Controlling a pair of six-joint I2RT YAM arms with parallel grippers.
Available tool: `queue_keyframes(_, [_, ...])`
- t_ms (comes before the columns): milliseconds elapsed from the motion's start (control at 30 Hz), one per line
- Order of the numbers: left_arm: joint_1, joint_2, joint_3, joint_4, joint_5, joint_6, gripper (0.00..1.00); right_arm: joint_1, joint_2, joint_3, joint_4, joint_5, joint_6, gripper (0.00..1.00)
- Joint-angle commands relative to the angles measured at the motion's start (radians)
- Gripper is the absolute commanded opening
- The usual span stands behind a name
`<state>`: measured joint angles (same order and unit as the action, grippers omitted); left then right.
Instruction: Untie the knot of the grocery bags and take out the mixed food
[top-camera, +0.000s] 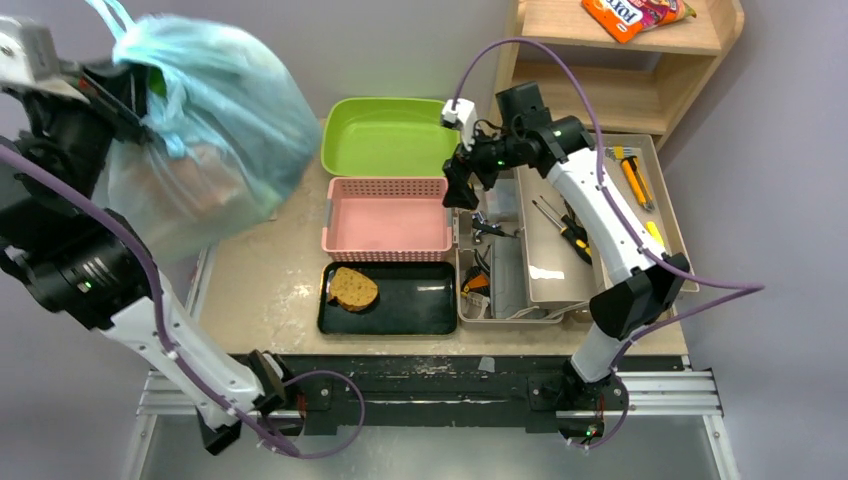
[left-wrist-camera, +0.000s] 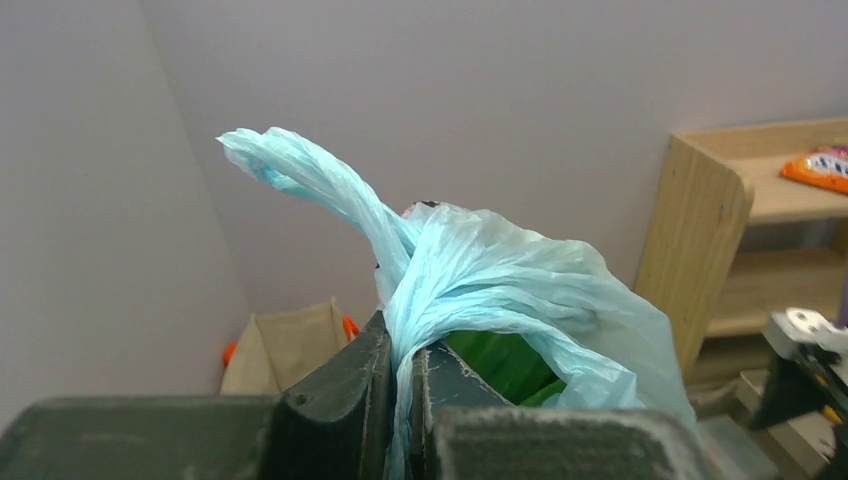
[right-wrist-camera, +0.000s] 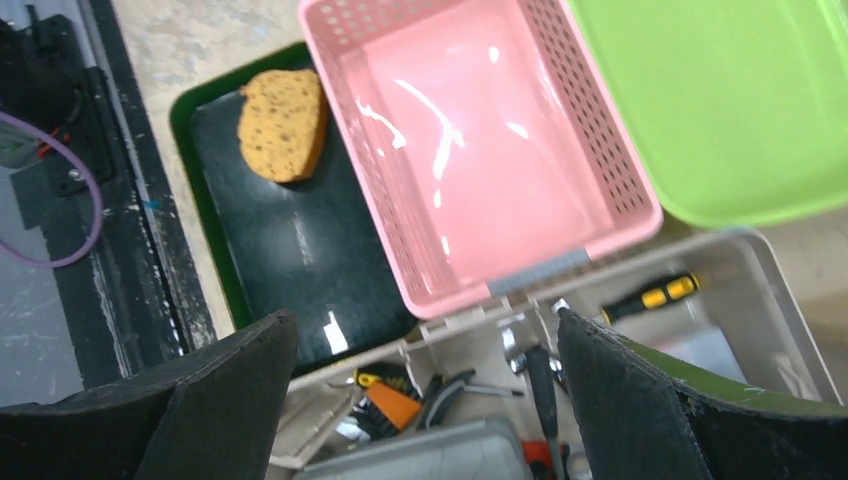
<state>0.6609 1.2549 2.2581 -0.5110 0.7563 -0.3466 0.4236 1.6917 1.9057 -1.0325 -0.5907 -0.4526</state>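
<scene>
The light-blue plastic bag (top-camera: 215, 130) bulges at the table's far left corner. My left gripper (top-camera: 125, 90) is shut on its twisted handle. In the left wrist view the plastic runs up between the dark fingers (left-wrist-camera: 350, 385) of the left gripper (left-wrist-camera: 405, 360) to the knot (left-wrist-camera: 405, 250). One loose handle loop (left-wrist-camera: 285, 165) sticks up to the left. Green leaves (left-wrist-camera: 505, 360) show through the bag's mouth. The beige tote (left-wrist-camera: 285, 345) with orange handles sits behind. My right gripper (top-camera: 462, 195) (right-wrist-camera: 425, 400) hangs open and holds nothing, above the tool box beside the pink basket.
A green tub (top-camera: 390, 135), a pink basket (top-camera: 385, 215) and a black tray (top-camera: 420, 305) with a brown bread slice (top-camera: 352, 288) line the table's middle. A grey tool box (top-camera: 560, 240) lies to the right. A wooden shelf (top-camera: 640, 70) holds an orange snack packet (top-camera: 630, 15).
</scene>
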Motion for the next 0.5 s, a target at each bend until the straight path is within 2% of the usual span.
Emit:
queue_keyframes(0, [0.154, -0.057, -0.152, -0.267, 0.233, 0.142, 0.0, 0.082, 0.03, 0.075, 0.08, -0.055, 0.053, 0.99])
queue_keyframes(133, [0.265, -0.136, -0.328, -0.479, 0.198, 0.401, 0.0, 0.138, 0.08, 0.126, 0.123, -0.078, 0.089, 0.99])
queue_keyframes(233, [0.306, -0.196, -0.481, -0.545, 0.152, 0.584, 0.0, 0.179, 0.128, 0.177, 0.171, -0.098, 0.142, 0.99])
queue_keyframes(333, [0.309, -0.262, -0.648, -0.546, 0.094, 0.731, 0.0, 0.229, 0.194, 0.249, 0.239, -0.106, 0.213, 0.99])
queue_keyframes(467, [0.31, -0.306, -0.84, -0.472, 0.047, 0.815, 0.0, 0.297, 0.311, 0.356, 0.348, -0.113, 0.331, 0.99])
